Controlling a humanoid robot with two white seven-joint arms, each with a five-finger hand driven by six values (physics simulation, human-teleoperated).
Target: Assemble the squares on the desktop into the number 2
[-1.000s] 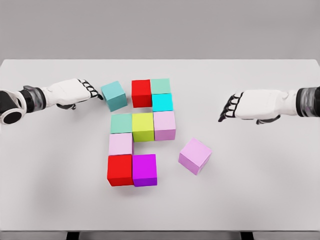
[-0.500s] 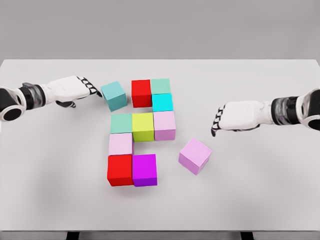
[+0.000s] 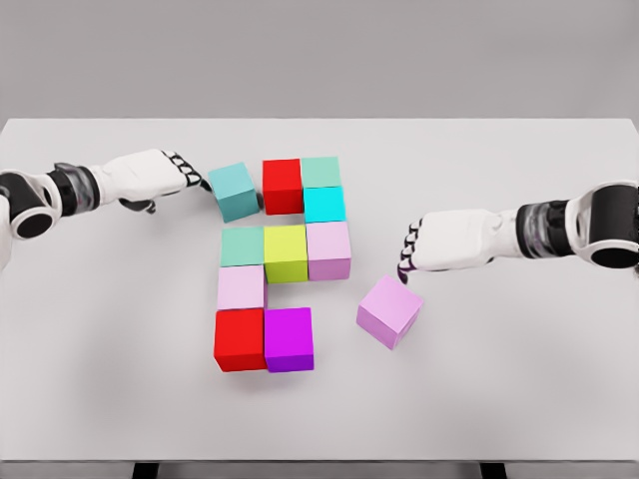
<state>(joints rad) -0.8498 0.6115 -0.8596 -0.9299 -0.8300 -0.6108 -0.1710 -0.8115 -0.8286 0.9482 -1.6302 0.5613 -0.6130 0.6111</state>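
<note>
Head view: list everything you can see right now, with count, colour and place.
table: 1, white, fills the view
red cubes: 2, top row and bottom left
teal cube: 1, loose, left of the top red one
mint cubes: 2, top right, middle-row left
cyan cube: 1, under top mint
yellow-green cube: 1, middle row
pale pink cubes: 2, middle-row right, left column
magenta cube: 1, bottom row
lilac cube: 1, loose, right
left robot hand: at the teal cube
right robot hand: fingertips at the lilac cube
</note>
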